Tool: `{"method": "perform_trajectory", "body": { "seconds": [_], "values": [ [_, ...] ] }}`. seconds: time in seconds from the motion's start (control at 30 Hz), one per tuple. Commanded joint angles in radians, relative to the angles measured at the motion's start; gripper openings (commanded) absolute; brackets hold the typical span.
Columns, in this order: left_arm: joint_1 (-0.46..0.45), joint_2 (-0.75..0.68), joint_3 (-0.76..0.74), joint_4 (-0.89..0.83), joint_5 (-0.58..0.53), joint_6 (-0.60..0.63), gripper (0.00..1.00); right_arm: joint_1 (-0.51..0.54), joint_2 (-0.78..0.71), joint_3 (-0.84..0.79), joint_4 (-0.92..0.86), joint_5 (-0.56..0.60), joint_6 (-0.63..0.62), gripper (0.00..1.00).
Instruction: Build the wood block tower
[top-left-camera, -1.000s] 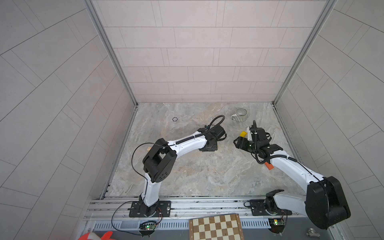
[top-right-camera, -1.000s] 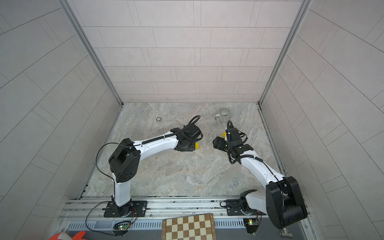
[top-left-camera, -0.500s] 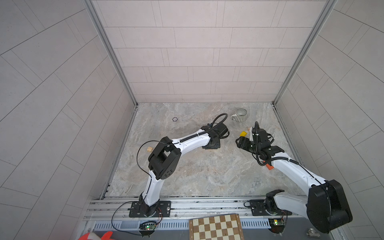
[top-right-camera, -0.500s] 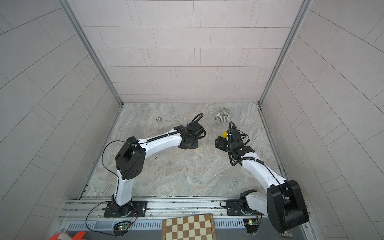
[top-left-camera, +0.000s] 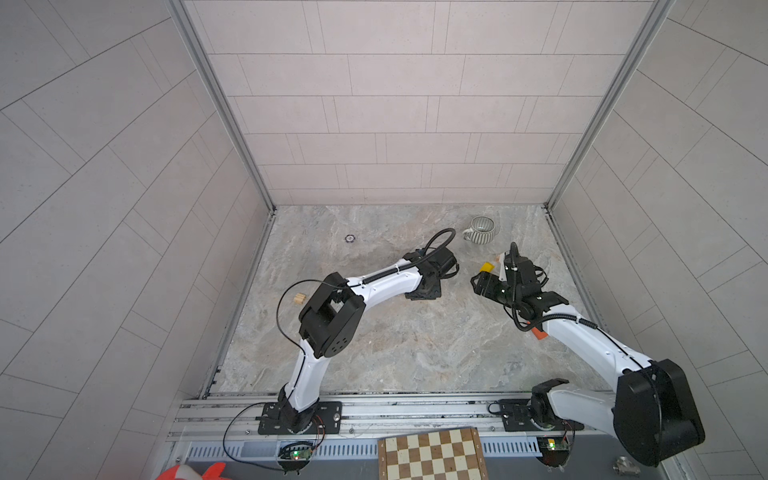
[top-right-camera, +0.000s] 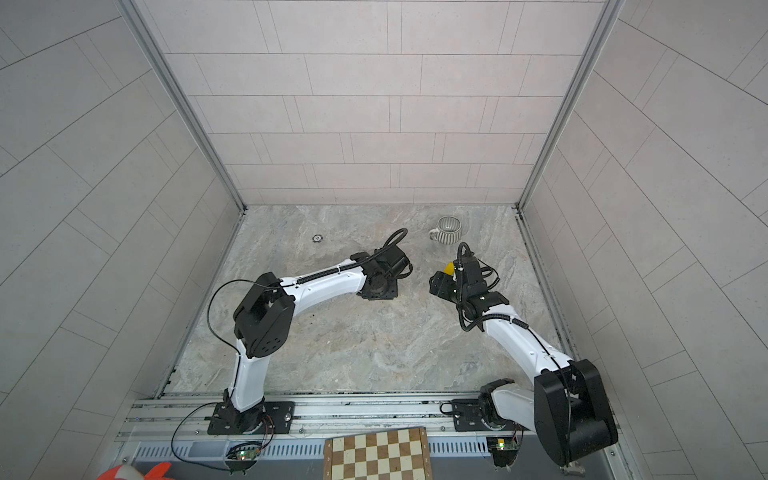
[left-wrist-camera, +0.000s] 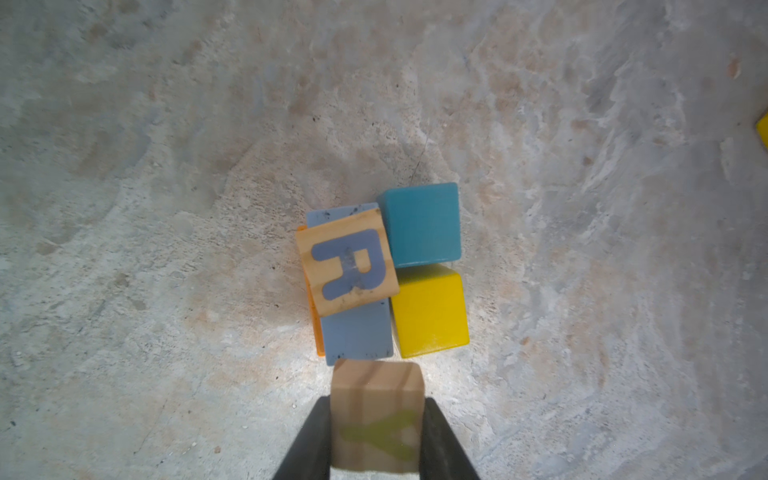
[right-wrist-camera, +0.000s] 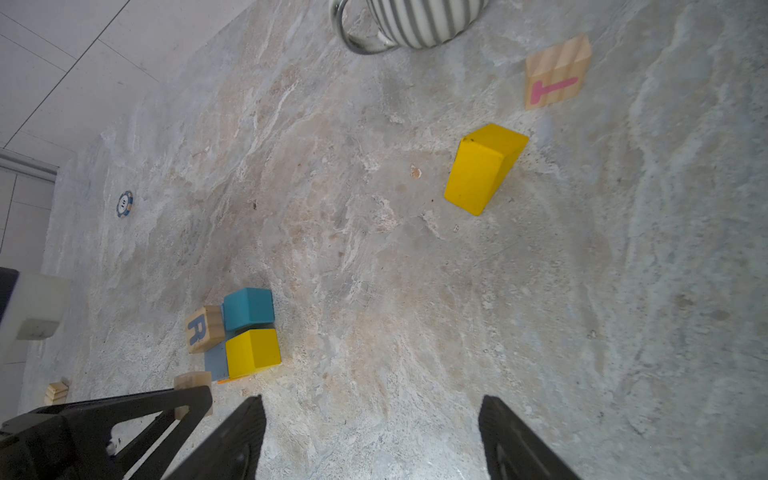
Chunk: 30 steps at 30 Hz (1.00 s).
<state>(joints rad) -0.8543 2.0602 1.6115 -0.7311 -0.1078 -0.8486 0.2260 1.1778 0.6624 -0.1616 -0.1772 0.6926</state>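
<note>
Grey marbled stone makes the table (top-left-camera: 395, 353), and pale tiled walls stand around it. On it the tower (left-wrist-camera: 353, 291) is only a low stack: an orange piece (left-wrist-camera: 316, 336) at the bottom, a grey-blue block (left-wrist-camera: 361, 345) over it, and the R cube (left-wrist-camera: 348, 257) on top, turned a little askew. A teal cube (left-wrist-camera: 422, 224) and a yellow cube (left-wrist-camera: 430, 309) stand close against one side of this stack.

The left gripper (left-wrist-camera: 377, 409) is closed on a natural wood cube (left-wrist-camera: 374, 382) with a greenish letter, one finger on each side. It holds the cube just short of the stack, near the end of the grey-blue block. Whether this cube touches the table I cannot tell.

The right gripper (right-wrist-camera: 372, 415) is near the left one, with its jaws wide apart and nothing between them. Ahead of it, well apart, lies a yellow block (right-wrist-camera: 484, 168), beyond that a T cube (right-wrist-camera: 557, 72), and then the striped mug (right-wrist-camera: 419, 20). A small plain block (top-left-camera: 299, 298) lies well behind the left gripper, beside that arm.
</note>
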Motion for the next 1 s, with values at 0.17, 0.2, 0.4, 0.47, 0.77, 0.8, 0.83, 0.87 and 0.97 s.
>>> {"method": "perform_trajectory", "body": {
  "seconds": [0.17, 0.2, 0.4, 0.47, 0.77, 0.8, 0.83, 0.87, 0.97],
  "values": [
    [-0.002, 0.021, 0.028, -0.021, -0.004, -0.001, 0.29, -0.005, -0.011, -0.015, 0.011, -0.005, 0.016, 0.82],
    [0.000, 0.023, 0.031, -0.022, -0.004, 0.000, 0.29, -0.005, -0.011, -0.015, 0.011, -0.005, 0.016, 0.82],
    [0.009, 0.027, 0.041, -0.036, -0.007, 0.008, 0.29, -0.005, -0.010, -0.015, 0.013, -0.009, 0.016, 0.82],
    [0.014, 0.026, 0.039, -0.039, -0.007, 0.009, 0.29, -0.005, -0.012, -0.017, 0.015, -0.016, 0.018, 0.83],
    [0.020, 0.031, 0.047, -0.040, -0.001, 0.011, 0.29, -0.005, -0.018, -0.017, 0.017, -0.016, 0.018, 0.83],
    [0.020, 0.032, 0.048, -0.039, 0.000, 0.011, 0.29, -0.005, -0.018, -0.019, 0.019, -0.015, 0.018, 0.83],
    [0.020, 0.032, 0.047, -0.040, 0.003, 0.011, 0.29, -0.005, -0.018, -0.020, 0.019, -0.017, 0.019, 0.83],
    [0.020, 0.031, 0.047, -0.040, 0.003, 0.010, 0.29, -0.005, -0.018, -0.020, 0.023, -0.018, 0.019, 0.83],
    [0.017, 0.029, 0.039, -0.039, 0.006, 0.005, 0.29, -0.005, -0.017, -0.021, 0.025, -0.020, 0.021, 0.83]
  ]
}}
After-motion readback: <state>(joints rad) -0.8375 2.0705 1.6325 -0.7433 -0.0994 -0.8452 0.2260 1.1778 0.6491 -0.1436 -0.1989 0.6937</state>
